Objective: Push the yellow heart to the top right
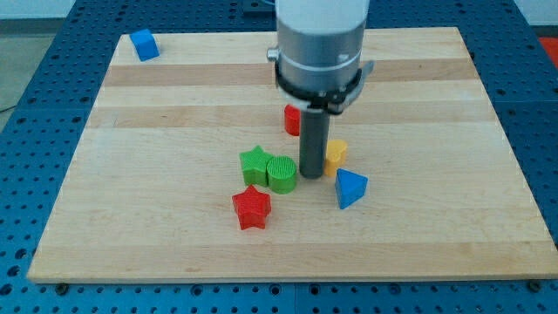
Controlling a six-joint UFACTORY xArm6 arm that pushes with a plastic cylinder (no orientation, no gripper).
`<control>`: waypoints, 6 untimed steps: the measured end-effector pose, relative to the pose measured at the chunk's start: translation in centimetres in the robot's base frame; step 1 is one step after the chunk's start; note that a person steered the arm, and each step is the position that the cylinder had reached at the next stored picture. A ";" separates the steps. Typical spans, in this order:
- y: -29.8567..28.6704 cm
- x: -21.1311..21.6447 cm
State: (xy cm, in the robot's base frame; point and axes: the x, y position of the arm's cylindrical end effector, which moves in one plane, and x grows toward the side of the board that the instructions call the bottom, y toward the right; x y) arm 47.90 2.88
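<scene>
Near the middle of the pale wooden table (174, 96), my tip (310, 175) stood planted on the surface, the dark rod rising from it into the grey arm housing above. I carry no fingers that open or close, only this rod, and it had hold of nothing. The small yellow plastic heart (336, 154) sat touching or just beside my tip on the view's right, partly hidden behind the rod, so I could not tell whether contact was firm. Just to the view's left of my tip lay the ribbed green cylinder (282, 174), with the green star-shaped block (254, 162) beyond it. Below and to the view's left sat the red star (252, 208); below and to the view's right, the blue triangular block (350, 187). Behind the rod, toward the view's top, a red block (292, 119) peeked out, its shape unclear. Well apart, at the view's top left corner, sat a blue cube (144, 44).

I judged the step in hand to be the setting-up of the push: my tip was at the heart's left flank, and the heart was well short of the top right corner. The next move called for getting slightly below the heart, then driving up and rightward, steering clear of the blue triangular block and the red block.
</scene>
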 end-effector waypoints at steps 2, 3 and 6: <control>-0.3 2.9; 3.6 -2.8; 8.4 -6.7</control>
State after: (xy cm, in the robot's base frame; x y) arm 41.16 11.27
